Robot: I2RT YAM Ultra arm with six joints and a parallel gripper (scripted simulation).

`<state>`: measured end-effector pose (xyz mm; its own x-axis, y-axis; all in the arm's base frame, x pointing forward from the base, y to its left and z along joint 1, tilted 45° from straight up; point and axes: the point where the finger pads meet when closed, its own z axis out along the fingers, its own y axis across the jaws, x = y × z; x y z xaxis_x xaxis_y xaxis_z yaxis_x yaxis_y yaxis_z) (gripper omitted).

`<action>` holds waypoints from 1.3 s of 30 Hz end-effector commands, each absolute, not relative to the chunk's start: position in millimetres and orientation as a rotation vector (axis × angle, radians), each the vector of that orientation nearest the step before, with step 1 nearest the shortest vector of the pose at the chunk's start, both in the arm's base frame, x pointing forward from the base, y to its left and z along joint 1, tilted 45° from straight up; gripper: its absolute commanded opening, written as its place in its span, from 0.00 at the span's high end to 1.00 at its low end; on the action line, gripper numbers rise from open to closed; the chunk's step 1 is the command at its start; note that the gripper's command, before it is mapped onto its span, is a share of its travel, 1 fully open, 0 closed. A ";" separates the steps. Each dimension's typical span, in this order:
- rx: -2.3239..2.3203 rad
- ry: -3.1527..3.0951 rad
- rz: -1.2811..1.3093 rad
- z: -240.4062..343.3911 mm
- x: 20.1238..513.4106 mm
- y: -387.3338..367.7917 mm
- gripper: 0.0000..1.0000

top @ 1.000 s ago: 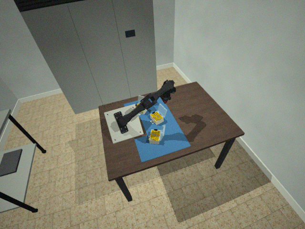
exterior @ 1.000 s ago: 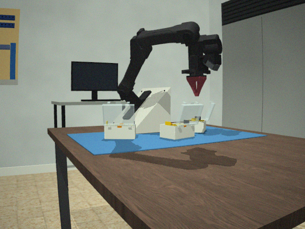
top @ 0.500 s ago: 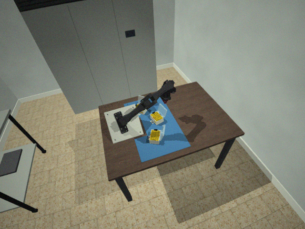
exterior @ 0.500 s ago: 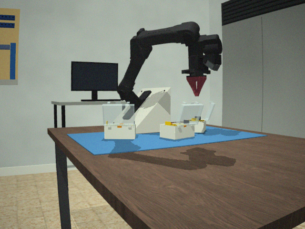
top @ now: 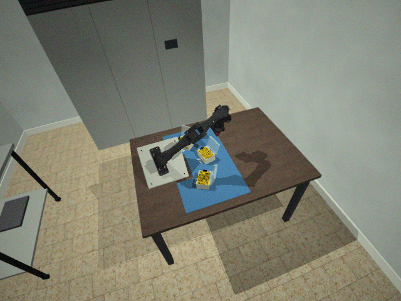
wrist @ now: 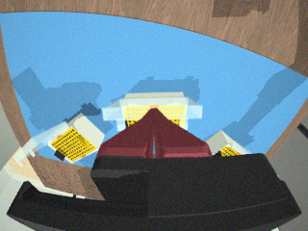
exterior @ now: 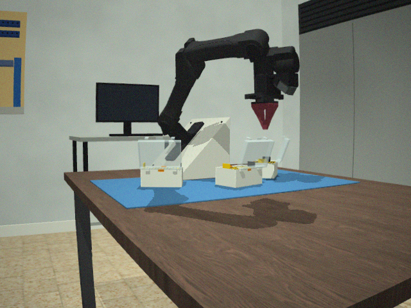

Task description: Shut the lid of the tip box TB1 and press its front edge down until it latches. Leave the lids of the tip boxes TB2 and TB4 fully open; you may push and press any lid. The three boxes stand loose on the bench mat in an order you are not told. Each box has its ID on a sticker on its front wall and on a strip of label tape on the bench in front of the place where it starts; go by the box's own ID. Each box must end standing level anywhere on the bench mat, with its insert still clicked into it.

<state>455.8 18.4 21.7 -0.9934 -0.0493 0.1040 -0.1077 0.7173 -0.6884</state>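
Three white tip boxes with yellow inserts stand on the blue mat (top: 210, 175), all with clear lids raised. In the exterior view they are the left box (exterior: 161, 175), the middle box (exterior: 238, 174) and the far right box (exterior: 270, 169). I cannot read any ID sticker. My gripper (exterior: 264, 125), with red fingers, is shut and empty, pointing down well above the middle box's raised lid (exterior: 259, 149). In the wrist view the fingertips (wrist: 154, 115) sit over the middle box, with the other boxes at the left (wrist: 73, 142) and right (wrist: 225, 148).
The arm's white base plate (top: 163, 162) lies beside the mat; its slanted pedestal (exterior: 207, 151) rises behind the boxes. The third box is mostly hidden under the arm.
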 end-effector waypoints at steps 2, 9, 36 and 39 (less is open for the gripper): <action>0.165 -2.795 1.150 17.6 472.8 23.2 1.00; 0.165 -2.795 1.150 11.7 472.3 17.3 1.00; 0.170 -2.807 1.153 -11.5 471.7 -5.7 1.00; 0.170 -2.807 1.153 -15.1 471.5 -9.3 1.00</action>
